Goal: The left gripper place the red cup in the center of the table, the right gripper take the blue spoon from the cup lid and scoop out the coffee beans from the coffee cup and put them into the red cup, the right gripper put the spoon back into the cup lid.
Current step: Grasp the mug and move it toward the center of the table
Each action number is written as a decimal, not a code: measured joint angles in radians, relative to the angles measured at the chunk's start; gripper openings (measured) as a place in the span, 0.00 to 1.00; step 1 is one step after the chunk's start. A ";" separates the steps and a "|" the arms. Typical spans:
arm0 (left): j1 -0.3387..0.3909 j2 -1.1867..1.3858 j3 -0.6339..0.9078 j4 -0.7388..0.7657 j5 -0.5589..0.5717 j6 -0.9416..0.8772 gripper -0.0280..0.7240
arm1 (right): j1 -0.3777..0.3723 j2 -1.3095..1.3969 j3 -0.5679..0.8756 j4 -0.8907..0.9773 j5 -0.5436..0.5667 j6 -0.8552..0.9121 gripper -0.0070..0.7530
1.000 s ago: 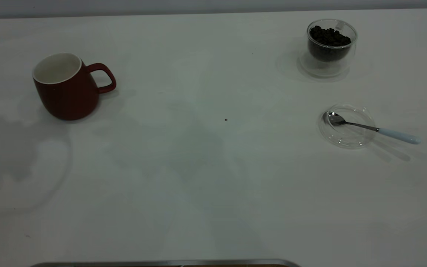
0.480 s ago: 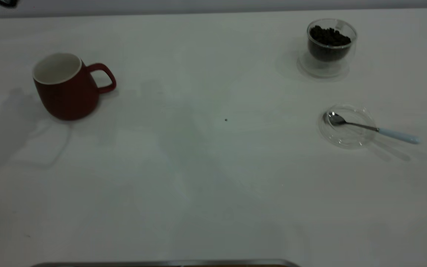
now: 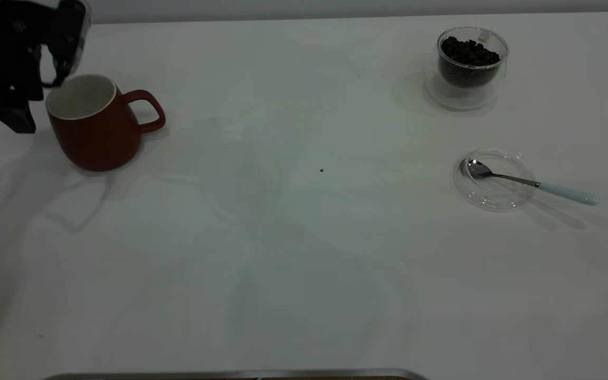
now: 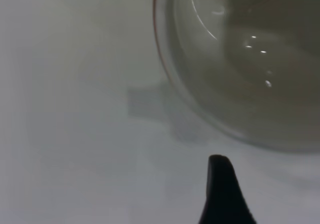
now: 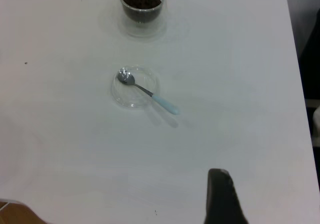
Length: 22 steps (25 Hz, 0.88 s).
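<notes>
The clear cup lid (image 3: pixel 494 180) sits near the table's (image 3: pixel 293 274) right side with the blue spoon (image 3: pixel 531 183) resting in it. Farther back stands the coffee cup (image 3: pixel 472 66) with beans. The red cup (image 3: pixel 95 122) stands upright at the far left. The left gripper (image 3: pixel 16 63) hangs just beside the red cup; whether its fingers are spread cannot be told.

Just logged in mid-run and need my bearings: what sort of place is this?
Probably a lab tabletop test bench: a bare white table holding only a red cup, a glass cup of coffee beans and a spoon on a clear lid.
</notes>
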 joint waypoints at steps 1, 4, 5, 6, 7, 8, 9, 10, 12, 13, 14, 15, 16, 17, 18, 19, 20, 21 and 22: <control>-0.001 0.011 0.000 0.003 -0.017 0.000 0.74 | 0.000 0.000 0.000 0.000 0.000 0.000 0.66; -0.014 0.037 -0.002 0.006 -0.068 0.000 0.74 | 0.000 0.000 0.000 0.000 0.000 0.000 0.66; -0.019 0.040 -0.002 0.009 -0.079 0.000 0.74 | 0.000 0.000 0.000 0.000 0.000 0.000 0.66; -0.025 0.044 -0.005 0.016 -0.086 0.001 0.74 | 0.000 0.000 0.000 0.000 0.000 0.000 0.66; -0.033 0.045 -0.009 0.018 -0.092 0.003 0.74 | 0.000 0.000 0.000 0.000 0.000 0.000 0.66; -0.044 0.047 -0.013 0.020 -0.099 0.004 0.74 | 0.000 0.000 0.000 0.000 0.000 0.000 0.66; -0.053 0.048 -0.017 0.020 -0.102 0.006 0.74 | 0.000 0.000 0.000 0.000 0.000 0.000 0.66; -0.069 0.048 -0.019 0.020 -0.111 0.006 0.74 | 0.000 0.000 0.000 0.000 0.000 0.000 0.66; -0.097 0.048 -0.021 0.019 -0.125 0.006 0.74 | 0.000 0.000 0.000 0.000 0.000 0.000 0.66; -0.110 0.048 -0.022 0.019 -0.129 0.005 0.74 | 0.000 0.000 0.000 0.000 0.000 0.000 0.66; -0.128 0.048 -0.022 0.019 -0.130 0.002 0.74 | 0.000 0.000 0.000 0.000 0.000 0.000 0.66; -0.147 0.048 -0.022 0.019 -0.132 -0.004 0.74 | 0.000 0.000 0.000 0.000 0.000 0.000 0.66; -0.162 0.048 -0.022 0.019 -0.134 -0.014 0.74 | 0.000 0.000 0.000 0.000 0.000 0.000 0.66; -0.182 0.048 -0.022 0.019 -0.136 -0.024 0.74 | 0.000 0.000 0.000 0.000 0.000 0.000 0.66; -0.201 0.048 -0.022 0.019 -0.141 -0.043 0.74 | 0.000 0.000 0.000 0.000 0.000 0.000 0.66; -0.218 0.048 -0.022 0.019 -0.148 -0.065 0.74 | 0.000 0.000 0.000 0.000 0.000 0.000 0.66; -0.239 0.048 -0.022 0.019 -0.158 -0.087 0.74 | 0.000 0.000 0.000 0.000 0.000 0.000 0.66; -0.260 0.048 -0.022 0.019 -0.169 -0.106 0.74 | 0.000 0.000 0.000 0.000 0.000 0.000 0.66; -0.281 0.048 -0.024 0.019 -0.177 -0.128 0.74 | 0.000 0.000 0.000 0.000 0.000 0.000 0.66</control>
